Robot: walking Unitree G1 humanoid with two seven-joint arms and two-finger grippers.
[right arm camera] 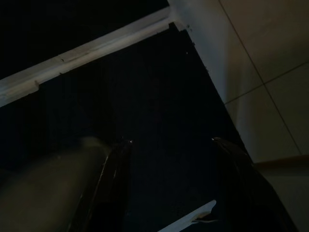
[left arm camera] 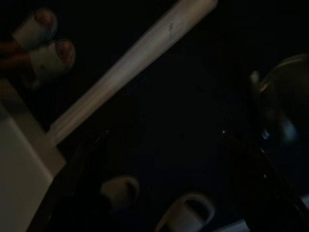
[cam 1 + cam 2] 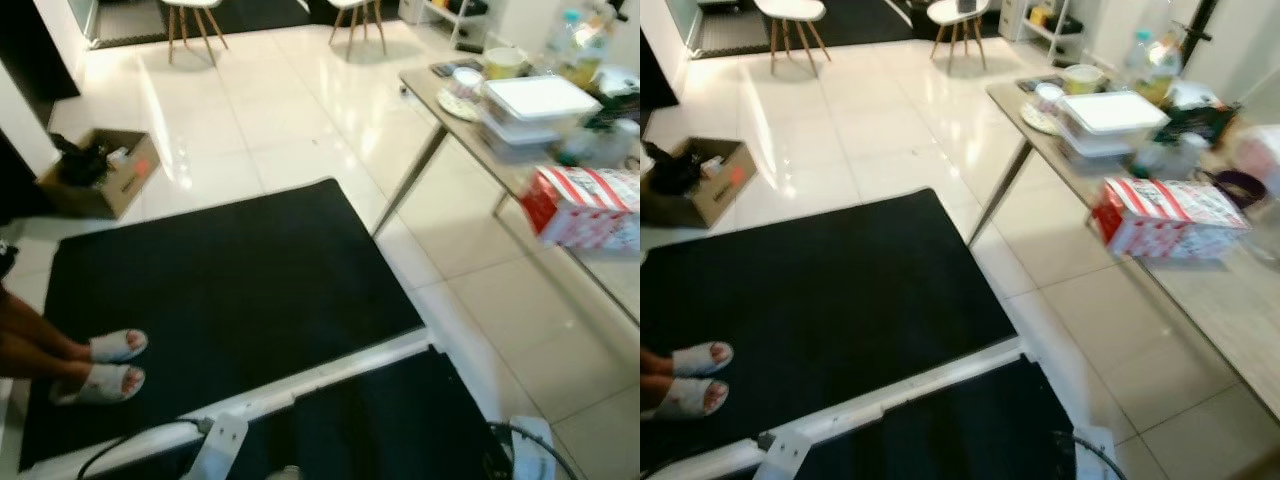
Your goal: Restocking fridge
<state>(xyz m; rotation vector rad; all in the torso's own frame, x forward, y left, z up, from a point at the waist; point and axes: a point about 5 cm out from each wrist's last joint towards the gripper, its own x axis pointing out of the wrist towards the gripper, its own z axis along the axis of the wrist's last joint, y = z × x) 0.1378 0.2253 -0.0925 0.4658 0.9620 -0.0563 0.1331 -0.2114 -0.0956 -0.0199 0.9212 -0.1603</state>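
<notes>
While both arms were moving, left gripper [image 2: 164, 145] & right gripper [image 1: 171, 150] had fingers apart over the black mat [image 3: 220, 290]; red-white carton [image 3: 1170, 218] sat near the table [image 3: 1240, 310] edge.

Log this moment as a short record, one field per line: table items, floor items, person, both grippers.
table: red-and-white carton, stacked white containers, bottles
floor: black mat, cardboard box, two chairs at the far end
person: feet in white sandals on the mat's left edge
left gripper: open, moving over dark mat
right gripper: open, moving over dark mat
</notes>
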